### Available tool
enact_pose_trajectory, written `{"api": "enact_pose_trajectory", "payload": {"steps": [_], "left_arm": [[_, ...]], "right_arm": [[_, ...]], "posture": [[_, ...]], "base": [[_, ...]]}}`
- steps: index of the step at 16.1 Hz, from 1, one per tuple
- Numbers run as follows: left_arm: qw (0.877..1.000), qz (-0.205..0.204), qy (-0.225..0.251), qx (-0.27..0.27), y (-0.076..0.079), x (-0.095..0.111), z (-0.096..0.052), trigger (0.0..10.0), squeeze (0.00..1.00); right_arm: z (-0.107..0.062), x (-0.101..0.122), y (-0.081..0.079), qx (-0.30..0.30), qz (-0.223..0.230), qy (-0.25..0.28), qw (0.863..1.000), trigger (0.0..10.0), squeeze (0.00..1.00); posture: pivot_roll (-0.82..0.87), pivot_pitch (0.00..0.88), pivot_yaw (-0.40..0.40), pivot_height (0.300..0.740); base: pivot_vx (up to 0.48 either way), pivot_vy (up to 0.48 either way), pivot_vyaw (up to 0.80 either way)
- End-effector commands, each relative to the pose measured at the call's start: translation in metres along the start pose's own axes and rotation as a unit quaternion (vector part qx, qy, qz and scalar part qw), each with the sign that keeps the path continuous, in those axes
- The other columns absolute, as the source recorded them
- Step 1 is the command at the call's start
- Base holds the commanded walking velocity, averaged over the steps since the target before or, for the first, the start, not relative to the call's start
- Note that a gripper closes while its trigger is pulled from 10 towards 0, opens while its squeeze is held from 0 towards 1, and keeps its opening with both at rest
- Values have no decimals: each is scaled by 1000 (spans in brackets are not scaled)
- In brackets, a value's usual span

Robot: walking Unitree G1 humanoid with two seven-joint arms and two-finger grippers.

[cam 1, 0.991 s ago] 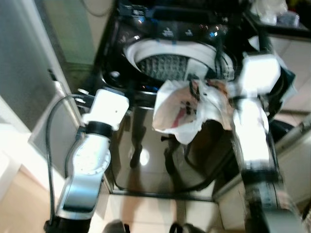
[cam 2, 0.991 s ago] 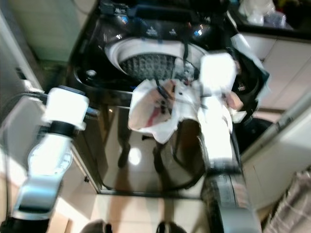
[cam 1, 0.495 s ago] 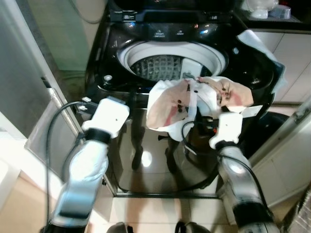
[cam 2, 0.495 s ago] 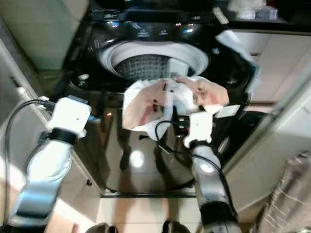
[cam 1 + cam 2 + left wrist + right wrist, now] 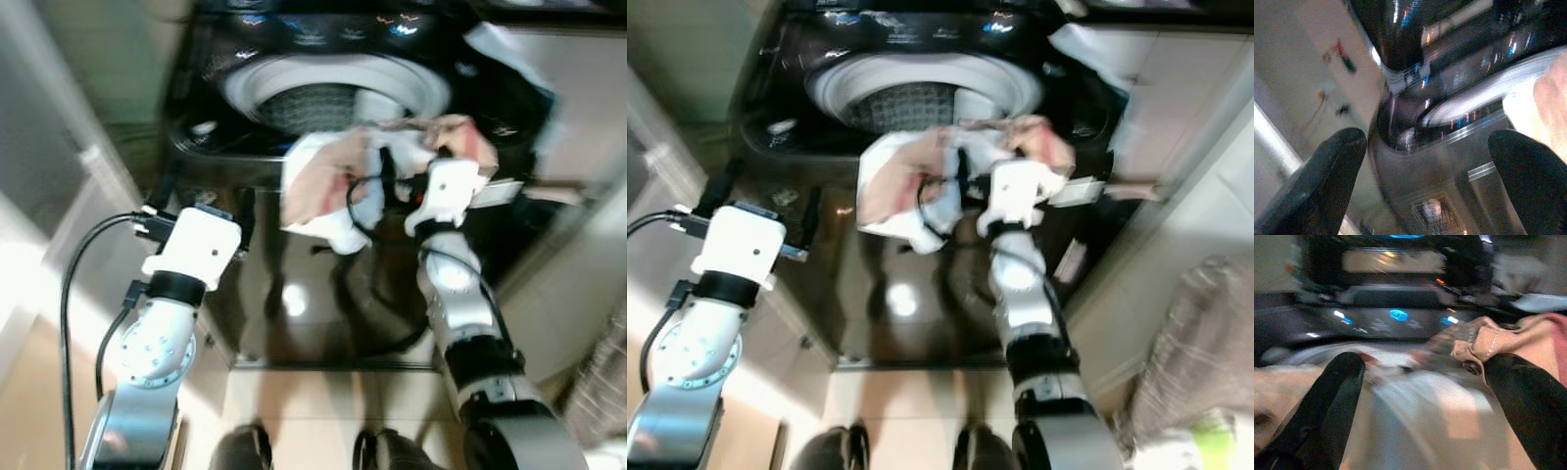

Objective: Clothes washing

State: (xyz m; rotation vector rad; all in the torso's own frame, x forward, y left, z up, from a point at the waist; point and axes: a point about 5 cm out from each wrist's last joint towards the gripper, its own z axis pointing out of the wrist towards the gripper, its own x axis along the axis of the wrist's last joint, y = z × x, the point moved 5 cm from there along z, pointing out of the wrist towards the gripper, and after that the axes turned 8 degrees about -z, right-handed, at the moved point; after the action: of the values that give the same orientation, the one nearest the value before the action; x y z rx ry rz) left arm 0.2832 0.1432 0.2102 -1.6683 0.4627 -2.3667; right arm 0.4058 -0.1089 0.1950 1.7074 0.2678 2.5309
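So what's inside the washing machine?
The washing machine is open, showing its metal drum with little holes. A pink and white cloth hangs over the front rim, hiding part of the drum, so its bottom can't be seen.

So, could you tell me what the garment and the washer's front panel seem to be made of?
Garment: soft woven cloth, pinkish and white; it folds and shows a stitched hem. Washer front panel: glossy dark metal or plastic, probably; it mirrors the floor lights.

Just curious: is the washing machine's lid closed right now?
No, the washing machine is open; its white rim and grey drum show behind the cloth.
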Motion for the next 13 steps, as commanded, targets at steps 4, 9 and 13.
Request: {"api": "enact_pose_trajectory", "payload": {"steps": [4,9,13], "left_arm": [[1000,3,2,-15,3,3,2,10000,0],[999,-13,40,-5,10,6,39,10000,0],[999,-30,25,-25,19,-4,34,10000,0]], "right_arm": [[58,66,-2,-13,-2,81,997,10000,0],[88,132,19,-14,-38,168,985,10000,0],[20,96,11,-2,-33,202,979,10000,0]], "posture": [[174,206,47,740],[79,58,27,740],[33,123,44,740]], "base": [[0,0,0],[0,0,0],[0,0,0]]}}
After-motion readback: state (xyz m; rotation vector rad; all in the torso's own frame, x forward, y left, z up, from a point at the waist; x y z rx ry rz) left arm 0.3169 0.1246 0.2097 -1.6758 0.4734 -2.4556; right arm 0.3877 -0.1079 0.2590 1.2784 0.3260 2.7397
